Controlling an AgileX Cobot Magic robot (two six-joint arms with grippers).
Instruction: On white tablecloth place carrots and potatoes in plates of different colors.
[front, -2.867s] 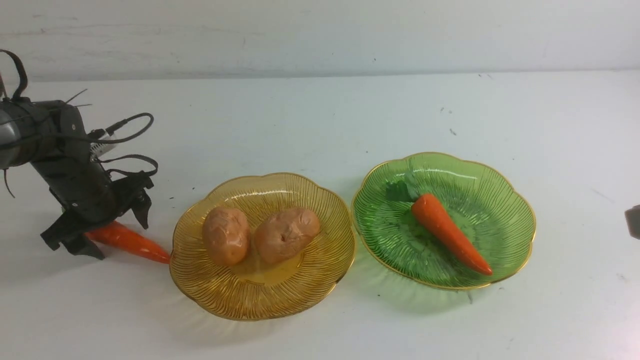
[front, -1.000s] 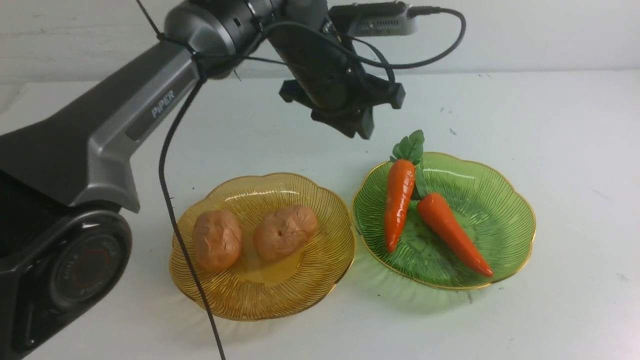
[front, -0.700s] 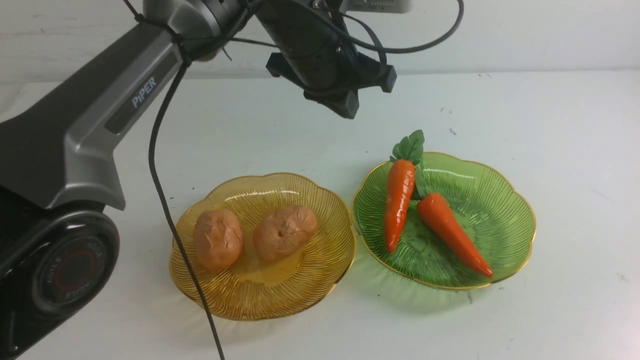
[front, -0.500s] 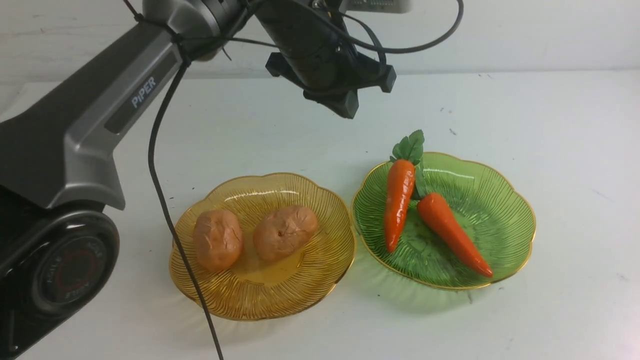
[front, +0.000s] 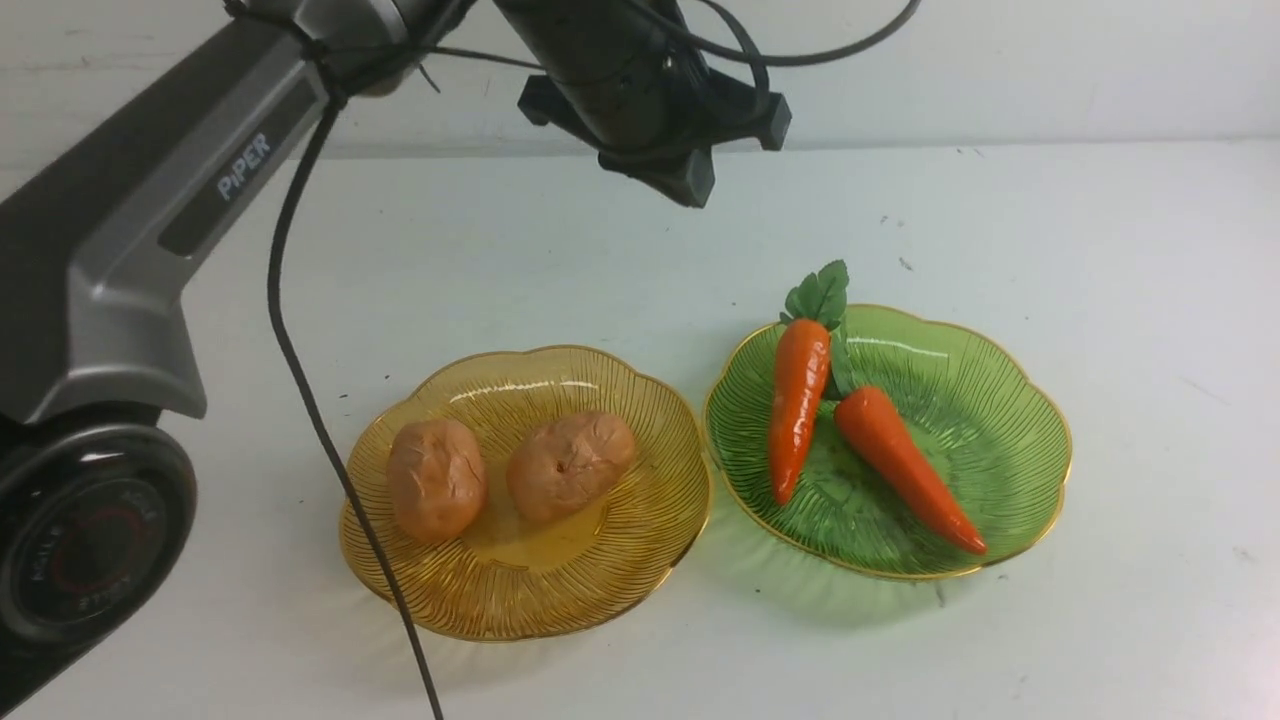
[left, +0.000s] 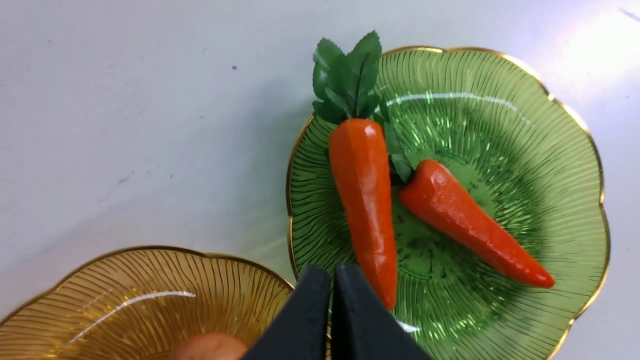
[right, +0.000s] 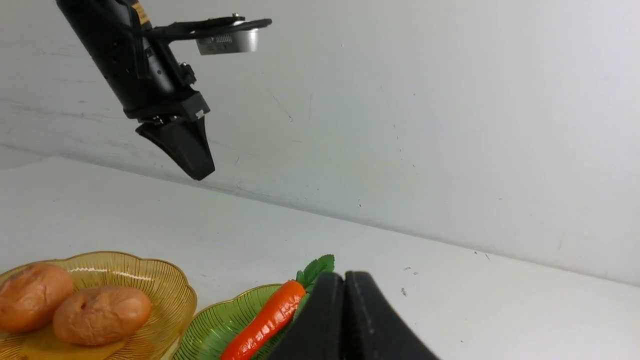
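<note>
On the white tablecloth (front: 1100, 250) stand two ribbed plates. The green plate (front: 1010, 400) (left: 550, 150) (right: 215, 325) on the right holds two carrots: one (front: 795, 405) (left: 365, 200) (right: 267, 320) with its leafy top over the far rim, the other (front: 905, 465) (left: 470, 220) angled to the near right. The amber plate (front: 640, 560) (left: 150, 295) (right: 165, 295) holds two potatoes (front: 435, 478) (front: 570, 465) (right: 30, 295) (right: 102, 315). My left gripper (front: 690, 190) (left: 332, 272) (right: 197, 172) hangs shut and empty, high above the cloth behind the plates. My right gripper (right: 345, 280) is shut and empty, out of the front view.
The left arm (front: 150, 230) reaches across from the near left, and its black cable (front: 330, 450) hangs down in front of the amber plate's left side. A pale wall (front: 1000, 70) closes off the far edge of the cloth.
The left gripper let go of the second carrot in the green plate, shut, and has risen and drawn back. Carrots, potatoes and plates lie still over the last second.
</note>
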